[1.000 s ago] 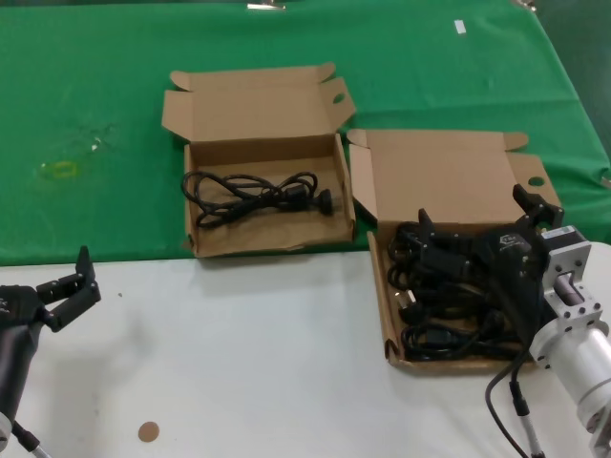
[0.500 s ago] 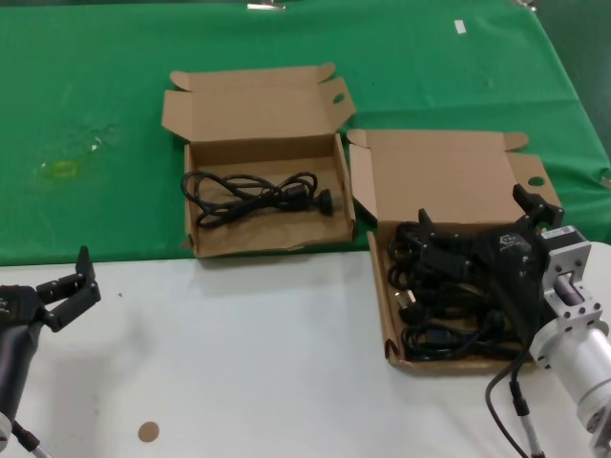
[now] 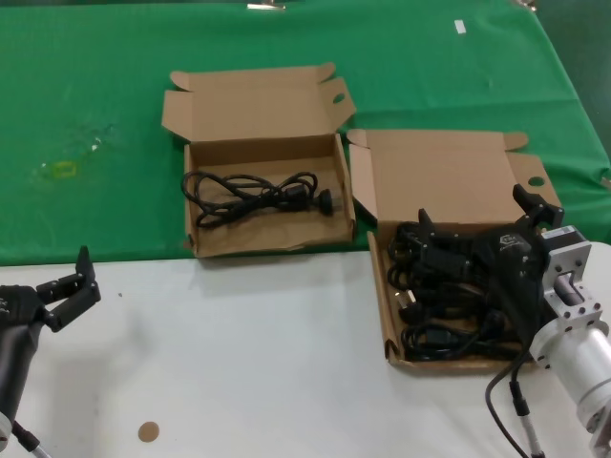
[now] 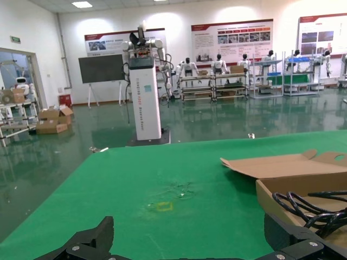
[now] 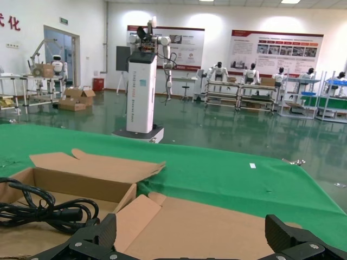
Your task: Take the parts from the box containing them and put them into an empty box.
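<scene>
Picking is the step in hand: the right tool [image 3: 480,229] hangs with its fingers spread wide over the heap of black power cords [image 3: 444,296], gripping nothing as far as the head view shows. That heap fills the source box [image 3: 449,181], the one with the tall plain lid panel, sitting at the robot's right where the green cloth [image 3: 95,95] meets the white bench [image 3: 248,363]. The receiving box [image 3: 258,105], with splayed flaps, lies just to the left of it on the cloth and already holds one coiled cord [image 3: 258,194], so I judge the transfer barely begun.

Next, the tool must drop into the heap, close on a single bundle and lift it clear. The cords look tangled, so more than one may come up together or snag on the box wall. The carry then has to clear the source box's left flap and the other box's right wall, which stand just beside each other.

The left tool [image 3: 69,286] waits low at the left over the bench, fingers open and empty. A small brown disc [image 3: 147,431] lies on the bench near it, out of the way.
</scene>
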Robot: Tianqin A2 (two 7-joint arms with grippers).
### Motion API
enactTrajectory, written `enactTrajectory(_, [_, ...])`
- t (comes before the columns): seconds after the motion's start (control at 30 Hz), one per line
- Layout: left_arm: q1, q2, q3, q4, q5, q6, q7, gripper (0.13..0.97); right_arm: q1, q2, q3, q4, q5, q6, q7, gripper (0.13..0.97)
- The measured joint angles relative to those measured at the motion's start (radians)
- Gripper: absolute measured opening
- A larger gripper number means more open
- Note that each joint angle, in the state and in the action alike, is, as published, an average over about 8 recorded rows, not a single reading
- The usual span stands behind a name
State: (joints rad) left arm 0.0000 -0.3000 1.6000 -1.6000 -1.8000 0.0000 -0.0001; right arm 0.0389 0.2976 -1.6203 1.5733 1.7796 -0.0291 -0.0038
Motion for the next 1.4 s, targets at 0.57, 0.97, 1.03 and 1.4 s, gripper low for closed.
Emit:
enactTrajectory(0.57, [0.0,0.0,0.0,0.0,0.0,0.0,0.0,0.966,0.0,0.0,0.0,0.0,0.0,0.0,0.0,0.966])
enactTrajectory(0.97, [0.0,0.0,0.0,0.0,0.0,0.0,0.0,0.966,0.0,0.0,0.0,0.0,0.0,0.0,0.0,0.966])
enactTrajectory(1.03, [0.0,0.0,0.0,0.0,0.0,0.0,0.0,0.966,0.0,0.0,0.0,0.0,0.0,0.0,0.0,0.966])
enactTrajectory(1.4, [0.0,0.0,0.0,0.0,0.0,0.0,0.0,0.966,0.0,0.0,0.0,0.0,0.0,0.0,0.0,0.966])
